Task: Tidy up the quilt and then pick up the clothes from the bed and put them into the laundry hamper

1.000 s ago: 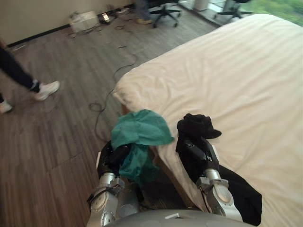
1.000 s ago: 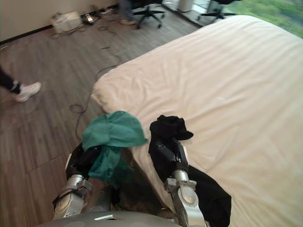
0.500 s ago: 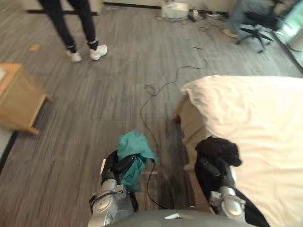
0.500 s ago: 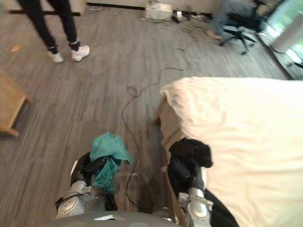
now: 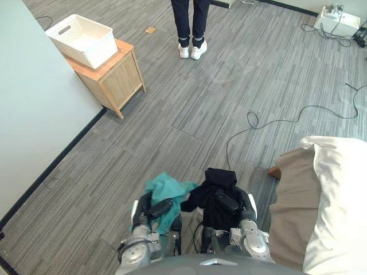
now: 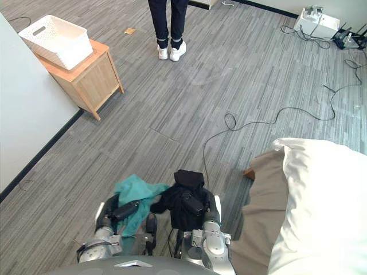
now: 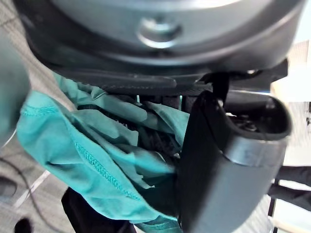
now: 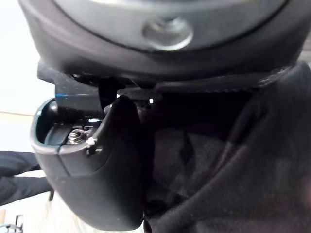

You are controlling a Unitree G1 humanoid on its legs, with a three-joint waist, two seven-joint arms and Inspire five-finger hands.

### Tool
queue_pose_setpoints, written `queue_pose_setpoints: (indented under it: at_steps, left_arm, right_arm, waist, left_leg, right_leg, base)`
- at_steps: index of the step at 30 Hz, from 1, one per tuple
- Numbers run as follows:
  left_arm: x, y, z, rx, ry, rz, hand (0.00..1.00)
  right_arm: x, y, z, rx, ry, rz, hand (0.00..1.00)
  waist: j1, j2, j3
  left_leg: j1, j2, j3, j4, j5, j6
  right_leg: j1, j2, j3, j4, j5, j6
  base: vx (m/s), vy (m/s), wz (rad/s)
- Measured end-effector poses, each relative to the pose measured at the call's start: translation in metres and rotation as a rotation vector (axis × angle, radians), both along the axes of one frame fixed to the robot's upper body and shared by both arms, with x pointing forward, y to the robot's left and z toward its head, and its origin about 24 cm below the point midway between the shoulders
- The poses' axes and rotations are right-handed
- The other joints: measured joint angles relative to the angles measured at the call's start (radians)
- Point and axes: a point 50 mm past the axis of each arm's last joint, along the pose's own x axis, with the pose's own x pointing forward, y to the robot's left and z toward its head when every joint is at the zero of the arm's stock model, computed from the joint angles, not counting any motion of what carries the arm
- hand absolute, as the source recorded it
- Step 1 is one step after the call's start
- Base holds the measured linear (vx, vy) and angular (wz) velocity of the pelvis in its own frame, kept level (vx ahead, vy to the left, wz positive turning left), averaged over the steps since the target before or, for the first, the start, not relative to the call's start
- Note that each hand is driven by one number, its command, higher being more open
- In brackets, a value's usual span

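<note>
Teal garment (image 5: 166, 192) hangs bunched in the left hand (image 5: 152, 207), low over the grey floor (image 5: 189, 120). The left wrist view shows the thumb pressing the cloth into the curled fingers, with a stitched hem running across the folds. Just beside it, a black garment (image 5: 218, 186) drapes over the right hand (image 5: 230, 201); in the right wrist view the thumb lies against dark fabric, so this hand appears to be clasping it, though the fingers are hard to make out. The white hamper (image 5: 94, 54) sits well apart on a wooden cabinet (image 5: 117, 80) by the wall. A person (image 5: 192, 23) stands beyond. The bed (image 5: 295, 212) with its white quilt (image 5: 344, 195) lies to the right, a cable (image 5: 275, 121) on the floor near it.
</note>
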Motion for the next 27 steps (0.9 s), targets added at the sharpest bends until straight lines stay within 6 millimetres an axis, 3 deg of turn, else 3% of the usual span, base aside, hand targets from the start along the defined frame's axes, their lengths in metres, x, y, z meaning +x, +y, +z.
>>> queue_pose_setpoints:
  at_steps: [5, 6, 12, 16, 19, 21, 22, 23, 25, 27]
  left_arm:
    - [0.007, -0.008, 0.003, 0.018, -0.028, -0.069, 0.00]
    - [0.004, -0.005, 0.001, 0.048, -0.018, -0.103, 0.00]
    - [0.005, -0.006, 0.002, 0.047, -0.021, -0.105, 0.00]
    - [0.005, -0.014, -0.011, 0.052, 0.046, -0.165, 0.00]
    - [0.006, -0.025, -0.017, 0.049, 0.080, -0.225, 0.00]
    - [0.006, -0.029, -0.017, 0.019, 0.087, -0.225, 0.00]
    - [0.006, -0.029, -0.017, 0.001, 0.089, -0.220, 0.00]
    - [0.012, -0.031, -0.016, -0.024, 0.092, -0.218, 0.00]
    - [0.018, -0.034, -0.013, -0.051, 0.082, -0.205, 0.00]
    - [0.021, -0.035, -0.011, -0.052, 0.072, -0.194, 0.00]
  right_arm:
    - [-0.007, 0.001, -0.003, 0.003, 0.022, -0.008, 0.00]
    - [-0.023, 0.010, -0.013, 0.035, 0.085, -0.003, 0.00]
    - [-0.023, 0.010, -0.013, 0.033, 0.086, -0.006, 0.00]
    - [-0.017, 0.007, -0.021, 0.013, 0.122, -0.021, 0.00]
    - [-0.009, 0.003, -0.021, -0.003, 0.123, -0.045, 0.00]
    - [-0.004, 0.000, -0.019, -0.014, 0.112, -0.057, 0.00]
    - [-0.001, -0.002, -0.018, -0.024, 0.105, -0.062, 0.00]
    - [0.003, -0.004, -0.016, -0.040, 0.098, -0.077, 0.00]
    - [0.003, -0.011, -0.017, -0.057, 0.117, -0.111, 0.00]
    - [0.008, -0.016, -0.015, -0.079, 0.112, -0.129, 0.00]
  waist:
    - [0.002, -0.003, -0.003]
    - [0.002, -0.017, -0.028]
    - [0.001, -0.017, -0.028]
    - [0.000, -0.005, -0.034]
    - [0.003, 0.009, -0.042]
    - [0.005, 0.020, -0.033]
    - [0.010, 0.030, -0.020]
    - [0.011, 0.048, 0.020]
    - [0.009, 0.048, 0.047]
    - [0.034, 0.053, 0.059]
  left_leg:
    - [0.042, -0.006, 0.001, -0.056, 0.007, -0.002]
    - [0.096, -0.057, -0.007, -0.057, -0.027, 0.040]
    - [0.099, -0.056, 0.002, -0.057, -0.028, 0.039]
    - [0.114, -0.054, 0.020, -0.057, -0.031, 0.035]
    - [0.106, -0.047, 0.050, -0.040, -0.062, 0.010]
    - [0.029, -0.020, 0.101, 0.119, -0.168, -0.027]
    - [-0.009, 0.002, 0.124, 0.225, -0.223, -0.064]
    - [-0.074, 0.039, 0.162, 0.449, -0.253, -0.087]
    - [-0.168, 0.088, 0.209, 0.692, -0.218, -0.115]
    - [-0.224, 0.122, 0.213, 0.777, -0.293, -0.100]
  right_leg:
    - [0.040, 0.003, 0.004, -0.051, 0.010, 0.017]
    - [0.134, -0.030, 0.026, -0.132, 0.019, 0.040]
    - [0.137, -0.030, 0.031, -0.136, 0.019, 0.040]
    - [0.151, -0.027, 0.054, -0.143, 0.021, 0.043]
    - [0.141, -0.022, 0.083, -0.141, 0.021, 0.042]
    - [0.131, 0.001, 0.119, -0.132, 0.000, 0.019]
    - [0.139, 0.024, 0.147, -0.128, -0.020, -0.012]
    - [0.188, 0.037, 0.171, -0.150, -0.023, -0.019]
    - [0.235, 0.030, 0.156, -0.158, -0.028, -0.019]
    - [0.257, 0.030, 0.155, -0.169, -0.039, -0.030]
  base:
    - [0.08, -0.010, -0.02]
    - [0.04, 0.009, 0.01]
    - [0.00, 0.000, -0.02]
    - [-0.02, -0.022, -0.13]
    - [-0.05, -0.045, -0.26]
    - [-0.05, -0.094, -0.38]
    - [0.03, -0.105, -0.31]
    - [0.04, -0.108, -0.12]
    - [0.03, -0.061, 0.15]
    - [0.07, -0.031, -0.06]
